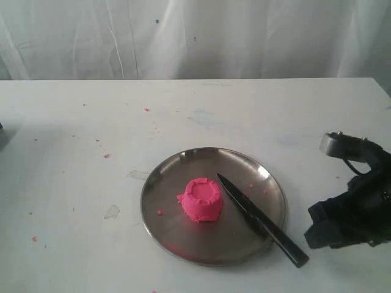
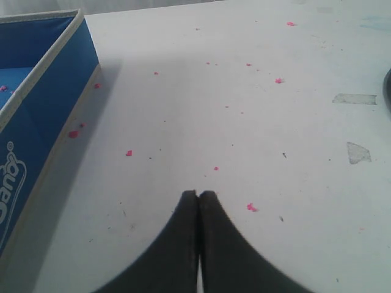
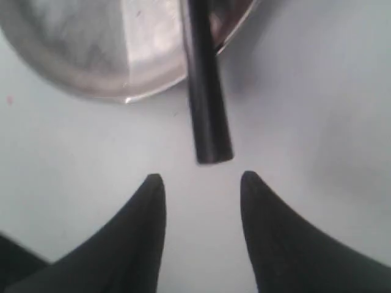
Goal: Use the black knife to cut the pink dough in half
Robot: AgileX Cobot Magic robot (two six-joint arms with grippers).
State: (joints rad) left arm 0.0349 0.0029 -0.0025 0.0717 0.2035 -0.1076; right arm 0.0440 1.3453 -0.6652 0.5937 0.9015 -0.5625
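Steel plate point(image 1: 183, 157) on the white table point(image 1: 79, 128), towards the near side and a little right of the middle. Wide bare tabletop to its left and beyond it, marked by scattered pink crumbs point(image 1: 107, 155), a couple of tape scraps and a faint blue smear. White curtain point(image 1: 195, 36) along the table's far edge.

Pink dough point(image 1: 203, 199) whole, cup-shaped, flat top up, slightly left of the plate's centre and well inside the rim all round.

Black knife point(image 1: 259, 220) flat and slanted across the plate's right half. Tip just beside the dough's far-right side, contact not clear. Handle out past the near-right rim, its end over the table.

Right gripper point(image 3: 200, 177) low over the table to the right of the plate, lined up with the handle end. Fingers partly open, nothing between them, handle end just short of the gap. Right arm bulked at the right edge of the exterior view, apart from the plate's rim.

Left gripper point(image 2: 198, 194) seen only from its own wrist camera: fingers pressed together, empty, over bare table dotted with crumbs. Blue box point(image 2: 49, 85) close by, standing on the table.
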